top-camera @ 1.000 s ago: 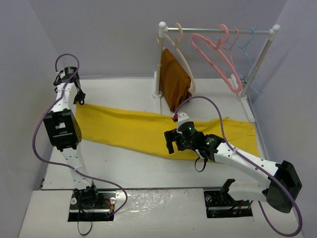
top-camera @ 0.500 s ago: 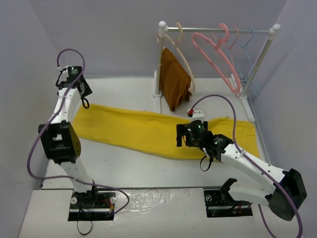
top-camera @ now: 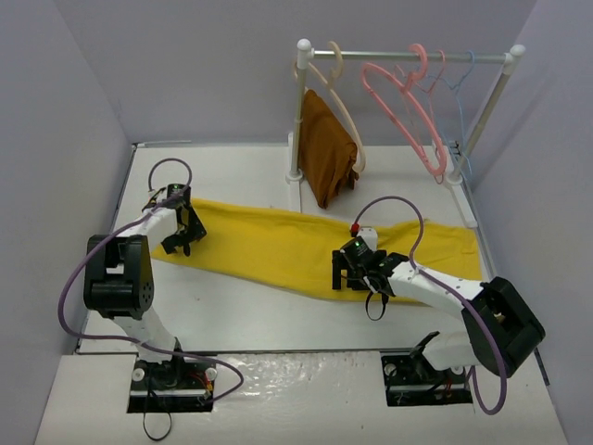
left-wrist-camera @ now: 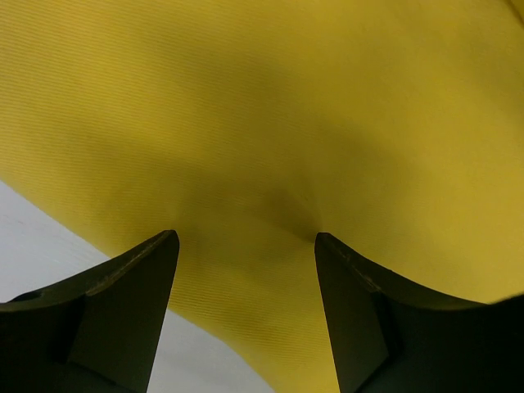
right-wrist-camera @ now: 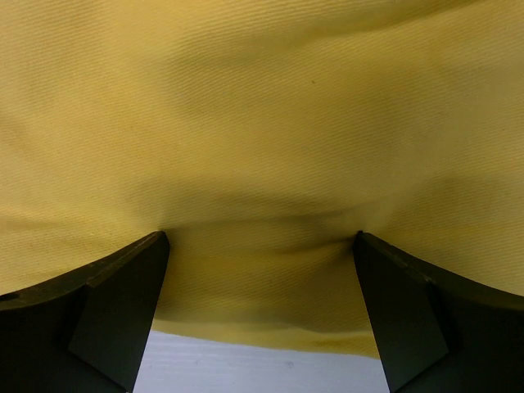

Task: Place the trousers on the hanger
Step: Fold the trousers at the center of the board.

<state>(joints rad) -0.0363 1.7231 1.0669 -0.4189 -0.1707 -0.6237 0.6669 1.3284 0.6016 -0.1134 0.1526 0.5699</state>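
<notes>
Your left claw [top-camera: 181,245] at nine o'clock and right claw [top-camera: 359,280] at four, both released, press large bright yellow cloth trousers [top-camera: 269,246].

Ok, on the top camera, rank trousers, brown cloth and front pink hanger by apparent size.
1. trousers
2. brown cloth
3. pink hanger, a thin outline; its span looks close to the cloth's, so 2 and 3 are unsure.
</notes>
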